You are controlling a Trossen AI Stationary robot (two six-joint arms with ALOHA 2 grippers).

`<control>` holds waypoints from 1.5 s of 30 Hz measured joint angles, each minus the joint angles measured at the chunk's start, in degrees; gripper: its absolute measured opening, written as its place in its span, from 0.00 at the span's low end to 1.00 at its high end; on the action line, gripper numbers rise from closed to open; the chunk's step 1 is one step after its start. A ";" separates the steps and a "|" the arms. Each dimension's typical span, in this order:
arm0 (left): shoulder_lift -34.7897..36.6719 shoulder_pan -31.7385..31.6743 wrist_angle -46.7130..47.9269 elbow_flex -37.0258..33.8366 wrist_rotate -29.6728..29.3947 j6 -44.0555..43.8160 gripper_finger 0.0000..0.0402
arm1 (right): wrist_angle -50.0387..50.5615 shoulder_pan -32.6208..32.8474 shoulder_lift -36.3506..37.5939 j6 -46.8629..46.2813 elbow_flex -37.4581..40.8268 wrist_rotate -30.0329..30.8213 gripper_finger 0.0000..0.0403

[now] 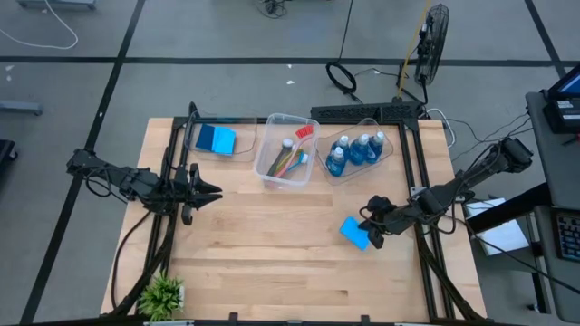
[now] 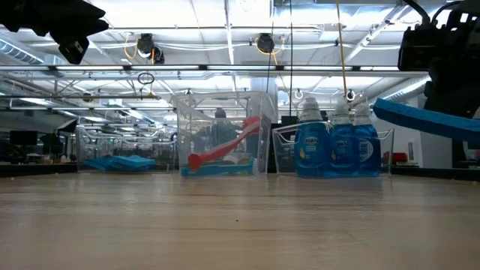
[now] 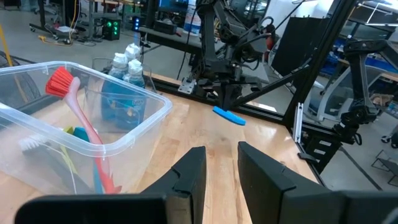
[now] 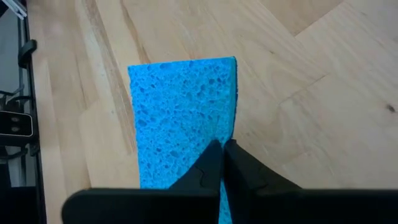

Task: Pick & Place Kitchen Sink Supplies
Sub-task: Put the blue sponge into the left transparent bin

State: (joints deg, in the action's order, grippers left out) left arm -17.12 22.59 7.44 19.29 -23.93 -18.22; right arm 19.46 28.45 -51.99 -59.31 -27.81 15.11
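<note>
Ahead of the left hand [image 1: 214, 191] the bench [image 1: 272, 263] lies bare across to the right hand [image 1: 373, 237] and its sponge [image 1: 355, 232]. Beyond both hands three bins block the far edge: sponge bin [image 1: 216, 138], brush bin [image 1: 288, 150], bottle bin [image 1: 361, 151]. A plant [image 1: 163, 293] stands on the near side of the left hand.

Lower right of centre: flat blue sponge [image 1: 354, 232], lifted off the wood, tilted. Upper left: more blue sponges [image 1: 216, 139], stacked flat in a bin. Upper centre: brushes [image 1: 292, 154] lying slanted together, red head uppermost. Just right of those: four clear bottles [image 1: 355, 151] of blue liquid, upright, clustered.
</note>
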 joint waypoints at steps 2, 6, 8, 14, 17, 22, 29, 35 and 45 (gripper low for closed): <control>0.00 0.00 0.00 -0.01 -0.02 0.00 0.23 | -0.61 0.00 0.00 0.00 0.00 0.09 0.00; 0.00 0.01 0.00 0.00 -0.01 0.00 0.23 | -2.54 -0.01 0.00 0.09 -0.04 1.36 0.00; 0.00 0.02 0.00 0.00 0.01 0.00 0.23 | -3.51 -0.02 0.00 0.37 -0.07 1.38 0.00; 0.00 0.00 0.00 0.00 0.00 0.00 0.23 | -10.73 -0.04 -0.81 2.02 -0.07 2.99 0.00; 0.00 0.01 0.00 0.00 0.00 0.00 0.23 | -15.75 -0.71 -1.86 3.83 -0.07 3.08 0.00; 0.00 0.01 0.00 0.00 0.00 0.00 0.23 | -22.77 -2.32 -3.65 6.50 -0.07 2.73 0.00; 0.00 0.00 0.00 0.00 0.01 0.00 0.23 | -25.83 -3.37 -4.86 7.98 -0.09 2.73 0.00; 0.00 -0.01 0.00 0.00 -0.01 0.00 0.23 | -26.24 -4.20 -4.96 9.05 -0.09 2.77 0.00; 0.00 -0.01 0.00 -0.01 0.01 0.00 0.23 | -27.12 -4.81 -4.94 9.49 -0.09 2.69 0.00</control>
State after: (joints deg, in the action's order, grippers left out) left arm -17.12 22.59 7.44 19.27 -23.92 -18.22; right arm -7.66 23.64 -56.93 -49.82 -27.90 17.80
